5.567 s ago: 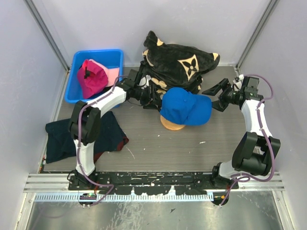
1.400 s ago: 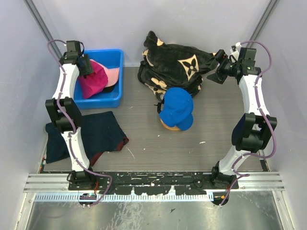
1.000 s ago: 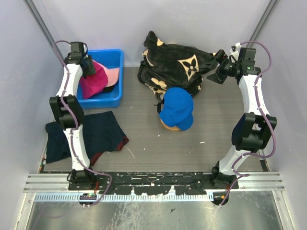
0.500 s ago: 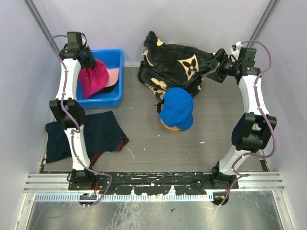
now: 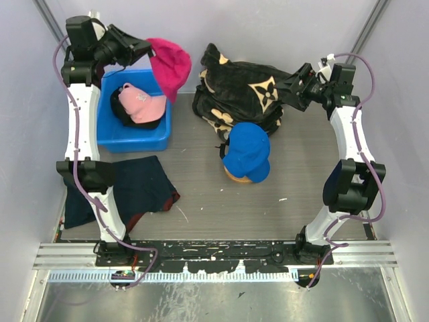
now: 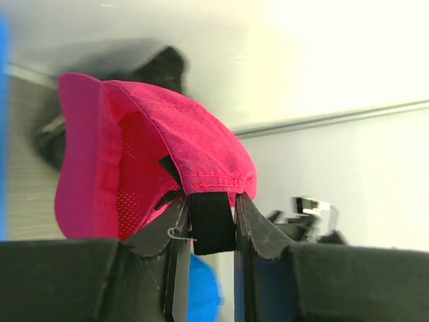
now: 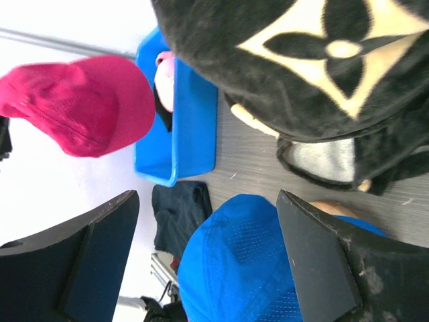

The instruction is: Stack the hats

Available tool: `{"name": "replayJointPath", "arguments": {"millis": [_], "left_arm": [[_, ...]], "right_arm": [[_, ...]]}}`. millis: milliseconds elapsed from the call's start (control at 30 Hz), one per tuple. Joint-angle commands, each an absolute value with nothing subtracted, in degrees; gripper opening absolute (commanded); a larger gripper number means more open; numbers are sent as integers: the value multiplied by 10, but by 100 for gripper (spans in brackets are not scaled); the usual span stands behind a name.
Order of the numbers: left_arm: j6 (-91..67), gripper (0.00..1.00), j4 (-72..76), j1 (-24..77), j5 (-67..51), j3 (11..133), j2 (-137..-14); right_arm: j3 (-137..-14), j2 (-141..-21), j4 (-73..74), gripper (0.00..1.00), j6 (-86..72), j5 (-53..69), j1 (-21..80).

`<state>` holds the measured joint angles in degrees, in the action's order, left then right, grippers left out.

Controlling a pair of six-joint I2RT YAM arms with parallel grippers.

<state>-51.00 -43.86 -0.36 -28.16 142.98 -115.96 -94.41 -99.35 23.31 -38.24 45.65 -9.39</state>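
Reaching high, the left arm stands nearly upright, its left gripper (image 6: 209, 218) above the far rim of the blue bin (image 5: 134, 141), pinched tight on the black strap of the magenta cap (image 5: 169, 64). The pink cap (image 5: 144, 104) lies inside the bin. Well right of the bin, the right gripper (image 5: 293, 82) hangs spread wide, holding nothing.

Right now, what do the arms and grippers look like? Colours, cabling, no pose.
The left arm and right arm have white links and chunky black joints. A purple cable loops loosely along each. The left gripper and right gripper are black, each with two flat, wedge-shaped fingers. I see no markings.
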Motion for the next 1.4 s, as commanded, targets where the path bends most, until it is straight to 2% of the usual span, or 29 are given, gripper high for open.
{"name": "replayJointPath", "arguments": {"millis": [0, 200, 367, 500, 567, 867, 1167, 1367], "left_arm": [[-683, 1, -291, 13, -378, 1445, -1123], [-904, 1, -90, 43, -398, 1442, -1120], [-1053, 1, 14, 71, -391, 1515, -1163], [-1111, 1, 57, 97, -370, 1519, -1165], [-1135, 1, 79, 105, -360, 1515, -1161], [-1181, 1, 117, 132, -320, 1501, -1132], [-1194, 1, 120, 153, -301, 1486, -1110], [-1194, 1, 111, 159, -297, 1478, -1094]], "right_arm": [[-937, -940, 156, 89, -420, 501, -57], [-918, -913, 1, 89, -582, 526, 3], [-936, -916, -79, 88, -729, 513, 48], [-851, -914, -340, 86, -938, 484, 73], [-834, -915, -392, 86, -990, 461, 87], [-803, -902, -449, 81, -1005, 354, 161], [-788, -948, -607, 78, -1029, 298, 210], [-786, -962, -624, 78, -1009, 286, 220]]}}
